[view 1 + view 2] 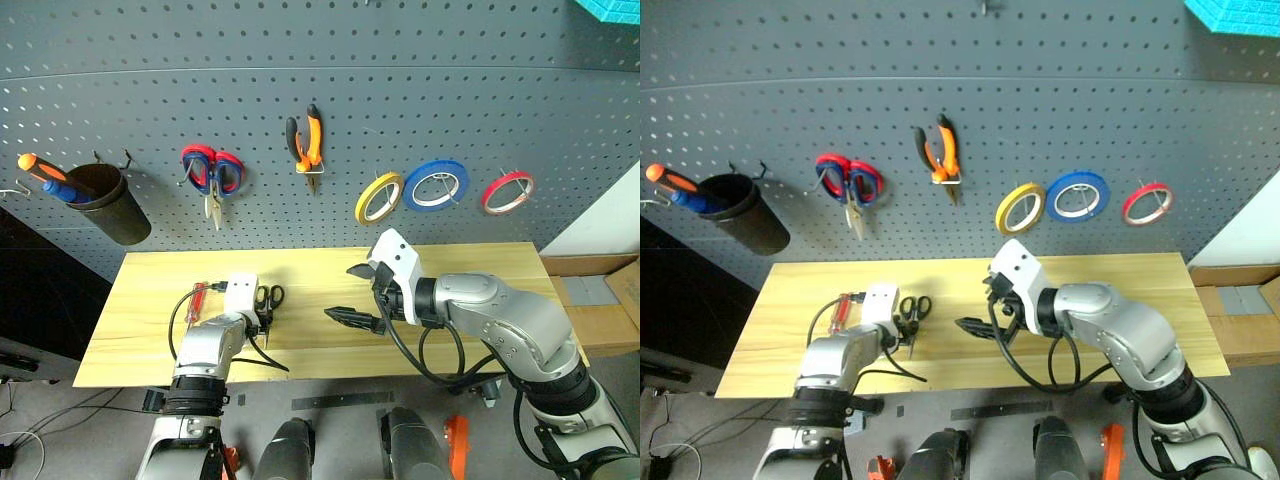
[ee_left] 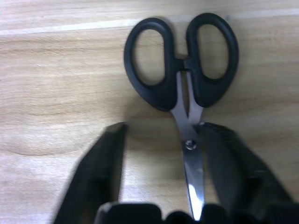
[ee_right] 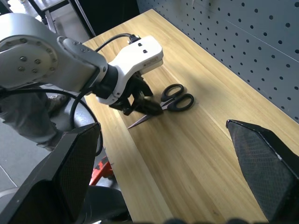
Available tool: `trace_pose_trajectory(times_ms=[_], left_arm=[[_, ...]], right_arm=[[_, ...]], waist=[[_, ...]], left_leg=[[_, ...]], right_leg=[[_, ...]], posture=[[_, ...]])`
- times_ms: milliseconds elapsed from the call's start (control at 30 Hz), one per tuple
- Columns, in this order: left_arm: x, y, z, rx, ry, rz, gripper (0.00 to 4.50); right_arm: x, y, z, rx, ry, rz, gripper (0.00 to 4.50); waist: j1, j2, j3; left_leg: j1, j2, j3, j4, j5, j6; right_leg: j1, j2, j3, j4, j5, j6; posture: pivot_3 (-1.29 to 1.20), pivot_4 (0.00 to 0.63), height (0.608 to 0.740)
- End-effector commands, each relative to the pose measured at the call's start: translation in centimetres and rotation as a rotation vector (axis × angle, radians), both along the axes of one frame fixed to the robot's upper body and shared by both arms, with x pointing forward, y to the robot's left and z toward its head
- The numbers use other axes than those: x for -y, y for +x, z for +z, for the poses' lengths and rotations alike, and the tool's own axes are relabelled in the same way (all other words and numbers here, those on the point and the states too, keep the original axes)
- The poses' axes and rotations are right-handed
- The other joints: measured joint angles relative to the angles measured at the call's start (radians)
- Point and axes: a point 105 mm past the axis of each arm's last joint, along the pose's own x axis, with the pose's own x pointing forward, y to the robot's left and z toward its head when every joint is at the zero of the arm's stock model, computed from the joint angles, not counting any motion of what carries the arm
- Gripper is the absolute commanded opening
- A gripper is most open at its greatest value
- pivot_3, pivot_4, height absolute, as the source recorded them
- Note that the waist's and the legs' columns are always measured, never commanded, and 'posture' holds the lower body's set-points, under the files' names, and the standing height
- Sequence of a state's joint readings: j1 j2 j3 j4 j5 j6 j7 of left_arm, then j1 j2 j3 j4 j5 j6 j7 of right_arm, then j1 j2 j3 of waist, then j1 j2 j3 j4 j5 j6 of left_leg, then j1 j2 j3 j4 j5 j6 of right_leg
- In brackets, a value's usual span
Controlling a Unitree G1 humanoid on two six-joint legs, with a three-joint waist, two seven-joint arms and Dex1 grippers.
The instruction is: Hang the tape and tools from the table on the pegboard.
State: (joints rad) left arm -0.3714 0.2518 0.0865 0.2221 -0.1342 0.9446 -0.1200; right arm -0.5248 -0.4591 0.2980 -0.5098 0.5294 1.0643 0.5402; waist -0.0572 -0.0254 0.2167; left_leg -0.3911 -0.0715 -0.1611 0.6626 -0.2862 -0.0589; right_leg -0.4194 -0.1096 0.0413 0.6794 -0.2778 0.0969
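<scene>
In the lower middle of the left eye view we see the table, light yellowish wood with long grain lines, a plain bare top. Below its front edge the floor is grey, with loose cables at the lower left and a flat cardboard box at the right edge.

At the lower left our left gripper is down at the scissors. They lie flat on the wood. In the left wrist view the two black fingers stand on either side of the blades, near the pivot, fairly wide open; one finger is touching the blade, the other has a wide gap, so nothing is pinched yet. The screwdriver with the red handle lies just left of this gripper, on the table.

Right of centre our right gripper hangs above the wood, its fingers spread wide and holding nothing.

Behind the table the pegboard fills the upper part of the frame, dark grey with rows of holes. On it, from left to right: a dark cup with a screwdriver in it, red-and-blue shears, the pliers, a yellow roll, a blue roll, and the red tape at the right. A turquoise thing shows in the upper right corner.

We can read no writing or label anywhere.
</scene>
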Motion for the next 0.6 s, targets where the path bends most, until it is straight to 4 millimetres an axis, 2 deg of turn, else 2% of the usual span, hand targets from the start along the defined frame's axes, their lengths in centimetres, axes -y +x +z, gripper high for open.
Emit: trace_pose_trajectory(times_ms=[33, 133, 333, 500, 600], left_arm=[[0.0, -0.6, -1.1, -0.041, -0.006, -0.009, 1.16], [-0.1, -0.7, -1.2, -0.039, -0.012, -0.013, 0.18], [0.2, -1.4, -0.6, 0.032, -0.044, -0.076, 0.17], [-0.7, -2.4, 0.8, 0.131, -0.084, -0.062, 0.17], [-0.5, -2.4, 4.5, 0.346, -0.148, -0.125, 0.17]], right_arm=[[-0.3, -0.6, 1.1, 0.05, 0.01, 0.027, 4.5], [-0.2, -0.5, 1.1, 0.048, 0.009, 0.019, 4.5], [0.1, 0.2, 1.4, 0.047, 0.028, -0.028, 4.5], [0.3, 0.6, 2.2, 0.059, 0.048, -0.052, 4.5], [0.4, 0.6, 3.0, 0.084, 0.067, -0.052, 4.5]], waist=[[0.0, 0.0, 0.0], [0.0, 0.0, 0.0], [-0.002, 0.001, 0.002], [-0.006, 0.001, 0.006], [-0.005, -0.002, 0.015]], left_leg=[[0.0, 0.0, 0.0, 0.0, 0.0, 0.0], [0.0, 0.0, 0.0, 0.0, 0.0, 0.0], [0.0, 0.0, 0.0, 0.0, 0.0, 0.0], [0.0, 0.001, -0.001, -0.001, 0.0, 0.0], [0.0, 0.002, -0.002, -0.002, 0.0, 0.0]], right_leg=[[0.0, 0.0, 0.0, 0.0, 0.0, 0.0], [0.0, 0.0, 0.0, 0.0, 0.0, 0.0], [0.0, 0.0, 0.0, -0.001, 0.0, 0.0], [-0.001, 0.0, 0.001, -0.001, 0.0, 0.0], [-0.001, 0.0, 0.0, -0.002, 0.0, 0.0]], posture=[[-0.1, 0.274, 0.74], [-0.1, 0.273, 0.74], [-0.1, 0.272, 0.74], [-0.1, 0.27, 0.74], [-0.1, 0.269, 0.74]])
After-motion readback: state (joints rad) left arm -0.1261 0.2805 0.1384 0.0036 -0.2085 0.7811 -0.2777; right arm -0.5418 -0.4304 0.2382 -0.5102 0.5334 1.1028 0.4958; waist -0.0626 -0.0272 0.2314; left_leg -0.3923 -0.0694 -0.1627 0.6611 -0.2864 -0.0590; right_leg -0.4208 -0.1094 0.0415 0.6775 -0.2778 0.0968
